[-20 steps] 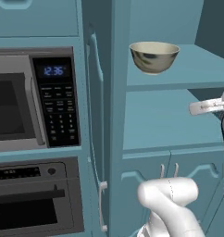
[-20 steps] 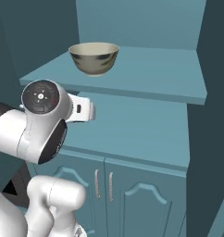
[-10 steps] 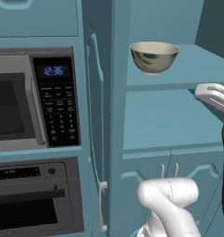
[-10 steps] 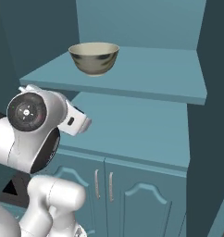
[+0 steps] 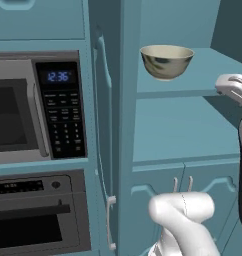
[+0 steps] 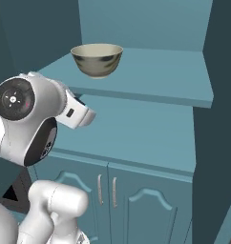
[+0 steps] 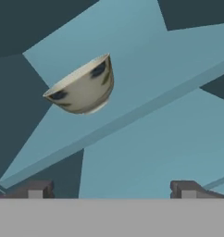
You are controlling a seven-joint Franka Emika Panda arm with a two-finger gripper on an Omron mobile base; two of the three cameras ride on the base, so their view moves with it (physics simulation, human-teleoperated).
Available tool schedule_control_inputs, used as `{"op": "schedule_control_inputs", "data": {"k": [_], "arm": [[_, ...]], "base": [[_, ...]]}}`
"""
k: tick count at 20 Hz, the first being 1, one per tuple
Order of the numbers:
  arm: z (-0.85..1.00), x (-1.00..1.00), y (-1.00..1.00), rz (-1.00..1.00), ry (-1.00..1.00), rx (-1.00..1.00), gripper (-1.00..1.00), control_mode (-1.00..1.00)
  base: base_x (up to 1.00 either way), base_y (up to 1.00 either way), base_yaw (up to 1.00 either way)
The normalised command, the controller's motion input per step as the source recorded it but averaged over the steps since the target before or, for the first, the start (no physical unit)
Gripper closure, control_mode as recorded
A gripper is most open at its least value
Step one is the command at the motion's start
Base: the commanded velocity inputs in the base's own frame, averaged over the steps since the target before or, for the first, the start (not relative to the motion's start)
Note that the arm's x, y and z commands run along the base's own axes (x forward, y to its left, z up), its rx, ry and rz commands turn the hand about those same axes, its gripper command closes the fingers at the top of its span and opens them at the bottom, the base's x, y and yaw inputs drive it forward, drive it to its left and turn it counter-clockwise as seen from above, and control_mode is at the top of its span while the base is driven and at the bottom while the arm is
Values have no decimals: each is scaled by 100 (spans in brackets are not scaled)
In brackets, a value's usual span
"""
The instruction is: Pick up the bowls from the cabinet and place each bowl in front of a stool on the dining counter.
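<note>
Arm [image 6: 36,119] now lower; mottled bowl [image 5: 167,61] on teal cabinet shelf [image 5: 213,75].

Left base view: looking forward from behind the arm's left side, at the cabinet [image 5: 183,125] and microwave [image 5: 38,107]. Right base view: same shelf, seen from the right. Hand view: tilted, looking up close at the bowl [image 7: 84,85], shared by all three.

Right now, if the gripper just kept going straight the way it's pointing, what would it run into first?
Probably the cabinet, not the bowl. In the hand view the open gripper points at the teal surface below the shelf edge, and the bowl sits off toward the upper left of that line. Depth is hard to judge, so this is tentative.
</note>
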Motion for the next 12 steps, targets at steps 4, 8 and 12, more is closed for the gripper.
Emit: {"op": "schedule_control_inputs", "data": {"k": [4, 8, 12], "arm": [[23, 17, -5, 0, 0, 0, -100, -100], [13, 57, 0, 0, 0, 0, -100, -100], [33, 72, 0, 0, 0, 0, -100, -100]], "base": [[0, 0, 0], [0, 0, 0], [0, 0, 0]]}}
